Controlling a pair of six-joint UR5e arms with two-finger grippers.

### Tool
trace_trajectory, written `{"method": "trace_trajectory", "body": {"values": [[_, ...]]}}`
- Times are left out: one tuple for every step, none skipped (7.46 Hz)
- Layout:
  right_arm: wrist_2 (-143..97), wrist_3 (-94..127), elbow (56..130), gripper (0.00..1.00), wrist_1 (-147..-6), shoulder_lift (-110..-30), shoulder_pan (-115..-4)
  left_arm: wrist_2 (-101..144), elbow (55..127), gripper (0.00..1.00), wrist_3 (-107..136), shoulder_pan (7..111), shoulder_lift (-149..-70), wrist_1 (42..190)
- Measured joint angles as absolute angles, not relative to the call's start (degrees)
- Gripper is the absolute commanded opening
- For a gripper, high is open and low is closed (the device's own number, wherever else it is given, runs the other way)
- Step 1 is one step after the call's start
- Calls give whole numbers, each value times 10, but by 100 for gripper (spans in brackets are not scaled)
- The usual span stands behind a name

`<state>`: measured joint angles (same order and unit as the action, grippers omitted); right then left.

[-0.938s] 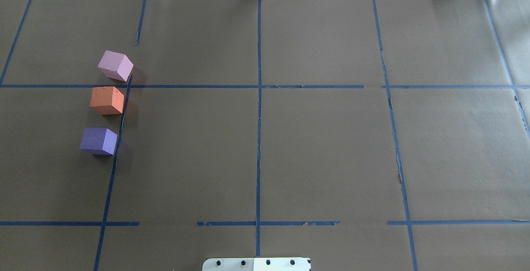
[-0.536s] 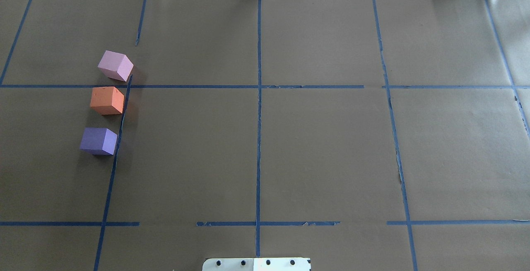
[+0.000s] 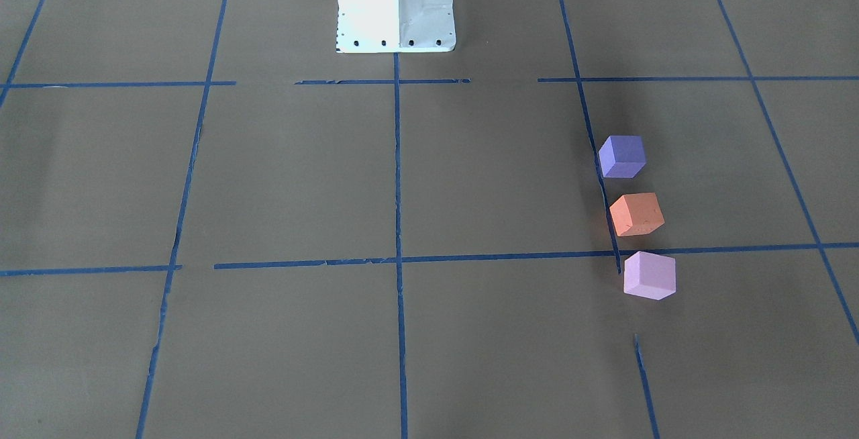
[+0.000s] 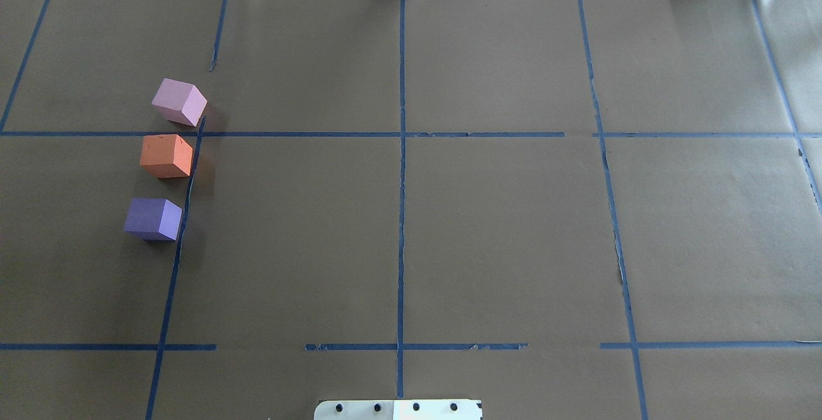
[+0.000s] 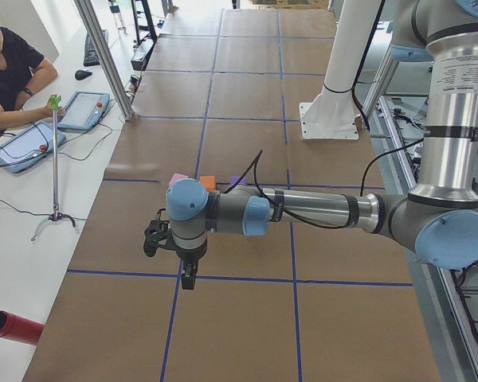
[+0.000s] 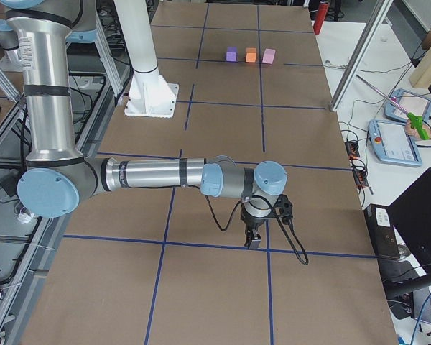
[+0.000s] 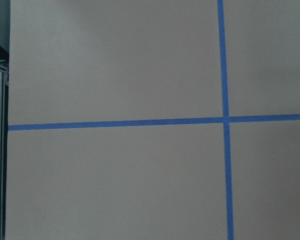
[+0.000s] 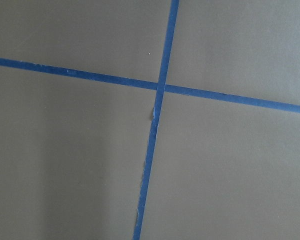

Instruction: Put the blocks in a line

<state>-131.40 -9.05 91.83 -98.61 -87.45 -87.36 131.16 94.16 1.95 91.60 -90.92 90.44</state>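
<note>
Three cubes stand in a short row along a blue tape line on the table's left side: the pale pink block point(image 4: 180, 102) farthest, the orange block point(image 4: 166, 156) in the middle, the purple block point(image 4: 153, 218) nearest me, with small gaps between them. They also show in the front-facing view: purple point(image 3: 622, 156), orange point(image 3: 636, 214), pink point(image 3: 648, 275). My left gripper point(image 5: 189, 274) shows only in the left side view, in front of the blocks and partly hiding them. My right gripper point(image 6: 253, 239) shows only in the right side view, far from them. I cannot tell whether either is open or shut.
Brown paper with a blue tape grid covers the table point(image 4: 501, 234). The white robot base point(image 3: 396, 9) stands at the near middle edge. A red cylinder point(image 5: 12, 328) lies off the table's left end. An operator point(image 5: 8, 68) sits at a side desk with tablets.
</note>
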Motion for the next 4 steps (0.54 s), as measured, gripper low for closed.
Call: {"method": "trace_trajectory", "body": {"values": [[-1314, -91, 918, 100, -986, -875, -874, 1312, 950, 100, 36, 901, -909, 902], [-1314, -91, 918, 100, -986, -875, -874, 1312, 955, 100, 42, 894, -909, 892], [-1314, -91, 918, 100, -986, -875, -874, 1312, 959, 100, 43, 892, -909, 872], [-1314, -91, 918, 100, -986, -875, -874, 1312, 961, 100, 41, 892, -910, 851]]}}
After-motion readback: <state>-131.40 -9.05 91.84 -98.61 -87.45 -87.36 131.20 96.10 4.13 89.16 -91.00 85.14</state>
